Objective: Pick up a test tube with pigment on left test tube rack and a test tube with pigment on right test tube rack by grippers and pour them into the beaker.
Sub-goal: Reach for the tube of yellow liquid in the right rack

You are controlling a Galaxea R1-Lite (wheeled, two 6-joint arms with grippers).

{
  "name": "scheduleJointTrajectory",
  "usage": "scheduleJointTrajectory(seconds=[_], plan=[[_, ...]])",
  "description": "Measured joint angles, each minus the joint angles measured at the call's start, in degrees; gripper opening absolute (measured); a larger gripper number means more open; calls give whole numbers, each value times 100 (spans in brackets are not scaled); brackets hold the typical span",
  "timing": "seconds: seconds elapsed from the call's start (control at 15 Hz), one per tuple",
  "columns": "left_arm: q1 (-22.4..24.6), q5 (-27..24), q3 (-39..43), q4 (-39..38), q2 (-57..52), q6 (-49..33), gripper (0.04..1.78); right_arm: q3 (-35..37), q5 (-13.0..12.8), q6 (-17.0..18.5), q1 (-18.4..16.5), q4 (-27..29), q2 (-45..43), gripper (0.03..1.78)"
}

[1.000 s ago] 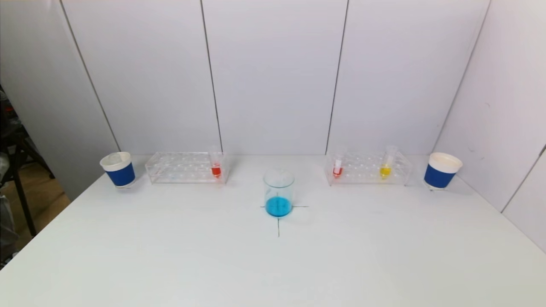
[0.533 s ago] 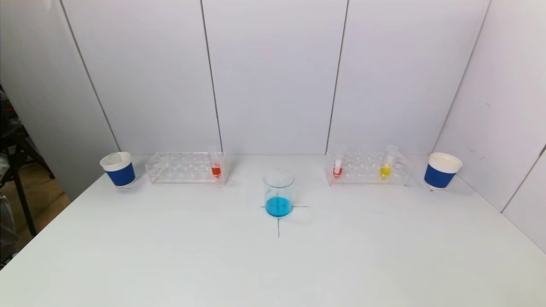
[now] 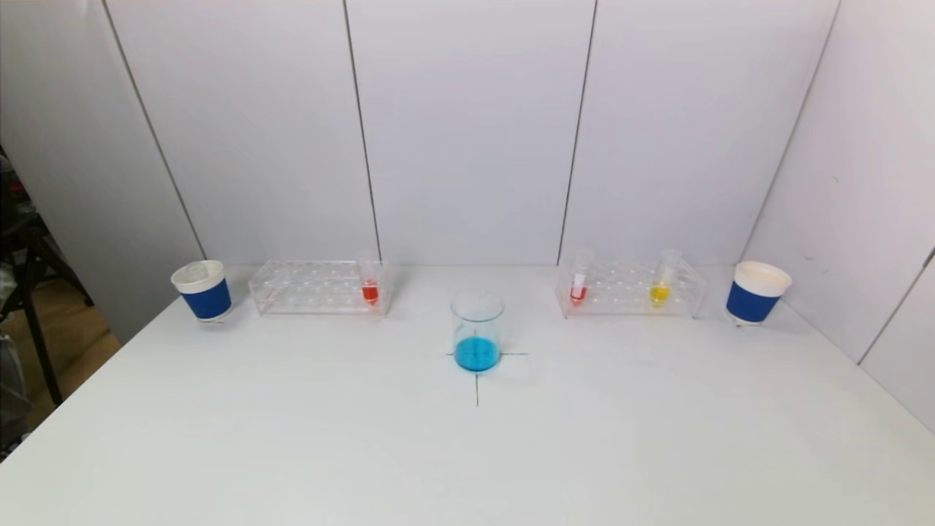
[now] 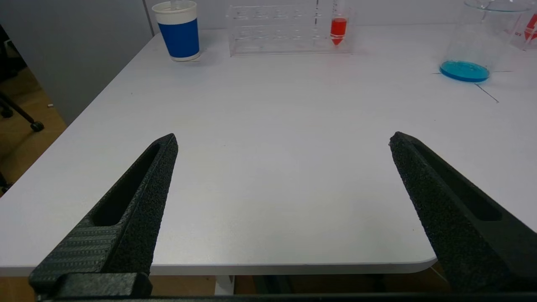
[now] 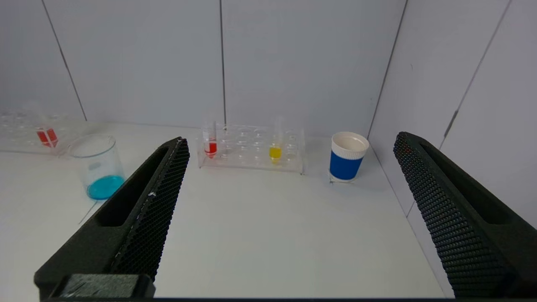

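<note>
While racked, red tube (image 3: 369, 281) upright.

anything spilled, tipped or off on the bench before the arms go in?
Mostly tidy, no spills. The yellow tube in the right rack, the red tube beside it and the left rack's red tube stand upright. The beaker already holds blue liquid.

Clear glassy beaker (image 3: 477, 329), matt white table (image 3: 467, 453)

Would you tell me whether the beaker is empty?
Not empty: the beaker holds a shallow layer of blue liquid at its bottom.
</note>
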Motion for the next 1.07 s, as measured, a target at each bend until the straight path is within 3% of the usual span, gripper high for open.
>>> scheduleJointTrajectory(seconds=[0.33,0.67,0.87,1.07], plan=[[-2,0,0,0,0,0,176,-581,-23,49,2,-1458,2606,177],[-2,-2,0,0,2,2,176,-808,-72,71,18,-3271,5090,177],[-2,-2,0,0,2,0,176,-948,-108,93,76,-4311,6338,177],[-2,0,0,0,2,0,176,-1014,-261,340,167,-5287,7291,177]])
